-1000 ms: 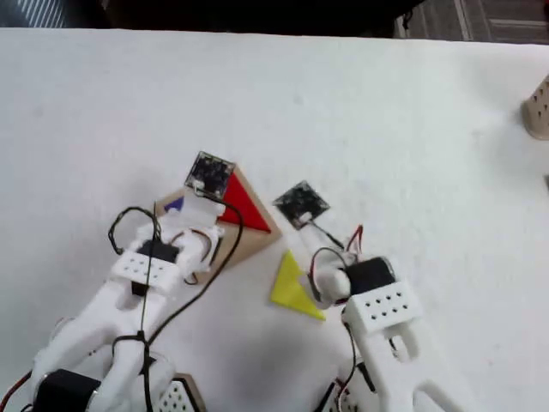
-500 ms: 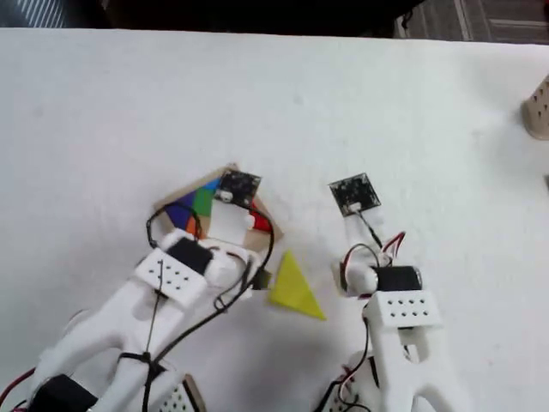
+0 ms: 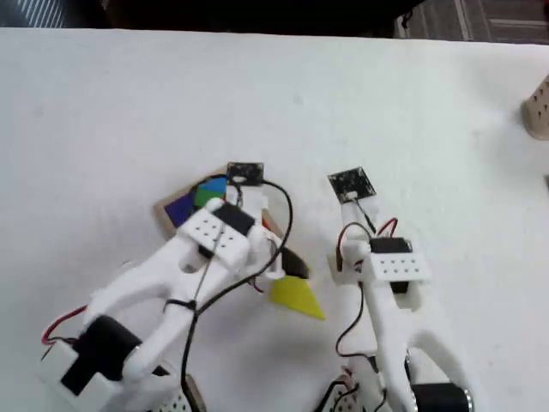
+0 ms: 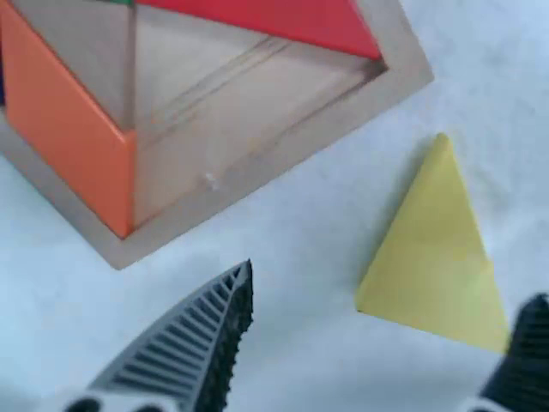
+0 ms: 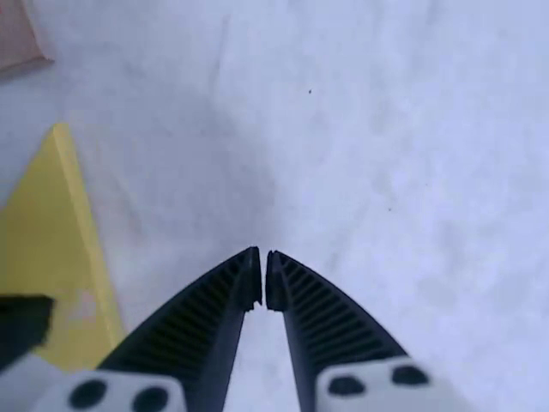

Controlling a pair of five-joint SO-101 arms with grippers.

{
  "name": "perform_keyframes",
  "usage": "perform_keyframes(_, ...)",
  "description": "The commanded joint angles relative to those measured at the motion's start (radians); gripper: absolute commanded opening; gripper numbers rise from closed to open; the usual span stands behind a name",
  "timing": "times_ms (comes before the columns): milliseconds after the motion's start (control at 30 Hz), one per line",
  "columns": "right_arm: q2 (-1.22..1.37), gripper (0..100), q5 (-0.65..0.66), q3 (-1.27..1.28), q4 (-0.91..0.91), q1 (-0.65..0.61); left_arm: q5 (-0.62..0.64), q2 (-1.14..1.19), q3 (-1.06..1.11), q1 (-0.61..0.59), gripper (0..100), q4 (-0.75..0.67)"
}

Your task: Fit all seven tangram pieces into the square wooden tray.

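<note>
Fingers on our left gripper (image 4: 388, 296) gape wide, straddling the yellow triangle (image 4: 433, 249) at lower right; we should centre over it, then pinch squarely across its edges.

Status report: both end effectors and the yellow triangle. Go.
Left end effector open at yellow triangle. Right end effector shut, empty. Triangle on table beside wooden tray, not in. Nothing between them.

Slot: bare floor of the tray (image 4: 232, 112) lies open between the orange piece (image 4: 64, 129) and the red piece (image 4: 274, 17).
Gap: a strip of counter (image 3: 343, 103) parts the tray rim from the yellow triangle (image 4: 433, 253); the left tool (image 4: 388, 287) gapes above both.
Blocker: the left arm (image 3: 214, 236) overhangs the tray from the counter's near edge.
Right flank: the closed right tool (image 5: 262, 279) hangs over bare counter.
</note>
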Motion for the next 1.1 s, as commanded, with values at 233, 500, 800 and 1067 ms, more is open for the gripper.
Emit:
perform_keyframes(233, 0.036, 1.9, -0.009, -0.069, -0.007, 0.044, 0.071, 0.027, -0.025, 0.173, 59, 0.008)
perform_keyframes(500, 0.035, 1.9, -0.002, -0.071, 0.013, 0.056, -0.074, 0.027, 0.032, 0.160, 27, -0.141)
perform_keyframes(800, 0.035, 1.9, 0.000, -0.089, 0.015, 0.091, -0.031, 0.030, 0.055, 0.200, 42, -0.163)
perform_keyframes(1067, 0.035, 1.9, 0.044, -0.091, 0.033, 0.091, 0.035, 0.088, 0.044, 0.197, 42, -0.184)
